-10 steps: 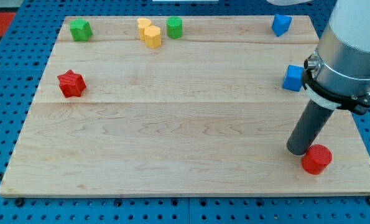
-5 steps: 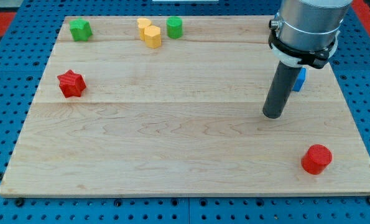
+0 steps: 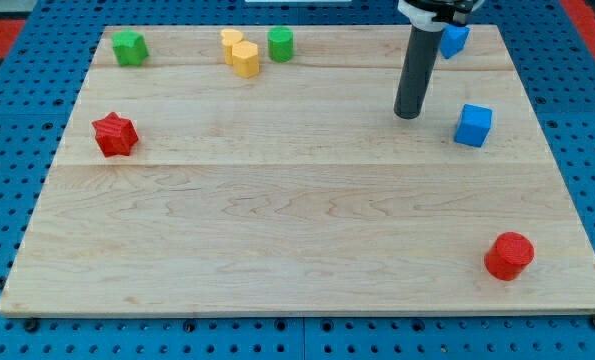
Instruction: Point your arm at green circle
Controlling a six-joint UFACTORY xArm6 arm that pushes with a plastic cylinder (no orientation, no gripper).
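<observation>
The green circle (image 3: pixel 281 44) stands near the top edge of the wooden board (image 3: pixel 297 240), just right of two yellow blocks (image 3: pixel 240 52). My tip (image 3: pixel 408 114) rests on the board in the upper right part, well to the right of and below the green circle, apart from it. The blue cube (image 3: pixel 473 125) lies just right of my tip, not touching it.
A green star-like block (image 3: pixel 129 47) sits at the top left. A red star (image 3: pixel 114 134) lies at the left. Another blue block (image 3: pixel 453 40) is at the top right, partly behind the rod. A red cylinder (image 3: pixel 508 255) lies at the bottom right.
My tip has moved from beside the red cylinder up and to the left, past the blue cube, toward the view's top. No block has moved.
</observation>
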